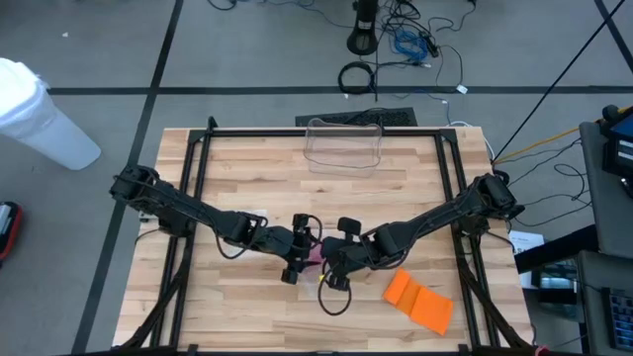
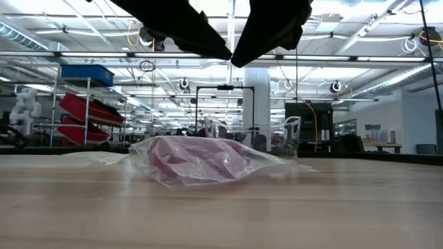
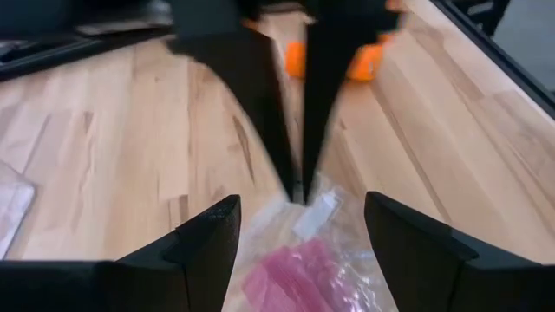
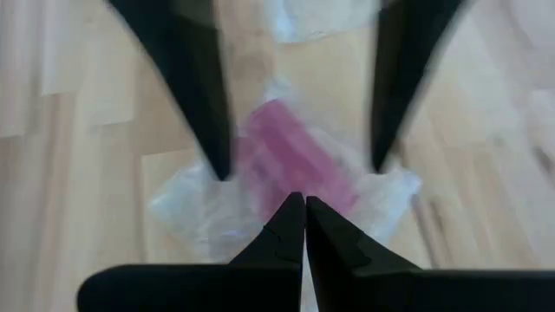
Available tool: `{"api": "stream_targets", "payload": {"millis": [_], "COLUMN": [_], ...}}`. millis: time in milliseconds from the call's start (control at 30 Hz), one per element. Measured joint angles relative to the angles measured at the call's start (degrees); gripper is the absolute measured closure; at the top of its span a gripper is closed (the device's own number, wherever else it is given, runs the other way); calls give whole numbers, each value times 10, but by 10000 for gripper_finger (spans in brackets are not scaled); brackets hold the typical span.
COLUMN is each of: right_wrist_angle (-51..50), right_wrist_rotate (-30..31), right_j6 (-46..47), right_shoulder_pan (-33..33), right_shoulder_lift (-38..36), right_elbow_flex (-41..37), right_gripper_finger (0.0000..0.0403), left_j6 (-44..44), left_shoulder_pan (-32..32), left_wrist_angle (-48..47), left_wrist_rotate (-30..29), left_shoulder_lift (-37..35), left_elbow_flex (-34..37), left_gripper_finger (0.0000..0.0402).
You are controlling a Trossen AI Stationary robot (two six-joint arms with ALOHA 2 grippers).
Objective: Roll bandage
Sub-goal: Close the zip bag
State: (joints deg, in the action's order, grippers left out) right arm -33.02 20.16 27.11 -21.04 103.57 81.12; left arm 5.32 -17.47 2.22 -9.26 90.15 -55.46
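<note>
Pink bandage (image 2: 197, 160), sealed in a clear bag (image 2: 166, 169), lies mid-table. Left gripper (image 3: 299, 234) at its 9 o'clock, fingers wide, holding nothing, probably set to grasp. Right gripper (image 4: 302, 221) at 3 o'clock, closed and holding nothing, above the bag

no readable text or labels, white tag on the bag possibly blank
</note>
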Motion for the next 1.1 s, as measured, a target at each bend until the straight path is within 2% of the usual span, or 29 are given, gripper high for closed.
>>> {"api": "stream_targets", "payload": {"millis": [100,200,333,467,600,867,967,1100], "right_wrist_angle": [-32,-93,-86,-51,8,212,266,298], "right_wrist_rotate": [9,15,39,38,11,-115,-126,-125], "right_j6": [-22,-4,28,67,108,114,116,112], "right_shoulder_pan": [-3,-15,-43,-59,-48,7,20,26], "right_shoulder_lift": [-2,-2,0,0,0,0,0,-2], "right_elbow_flex": [0,-4,-38,-76,-121,-250,-282,-304], "right_gripper_finger": [403,403,400,374,328,218,201,208], "left_j6": [23,50,60,59,58,56,56,57], "left_shoulder_pan": [0,-6,-10,-10,-10,-10,-10,-9], "left_wrist_angle": [-4,-4,-2,-2,-2,-1,-1,-1], "left_wrist_rotate": [3,3,-1,-3,-4,-4,-4,-5], "left_shoulder_lift": [0,0,0,0,0,0,0,0], "left_elbow_flex": [0,0,0,0,0,0,0,0], "left_gripper_finger": [149,149,149,149,149,149,149,149]}}
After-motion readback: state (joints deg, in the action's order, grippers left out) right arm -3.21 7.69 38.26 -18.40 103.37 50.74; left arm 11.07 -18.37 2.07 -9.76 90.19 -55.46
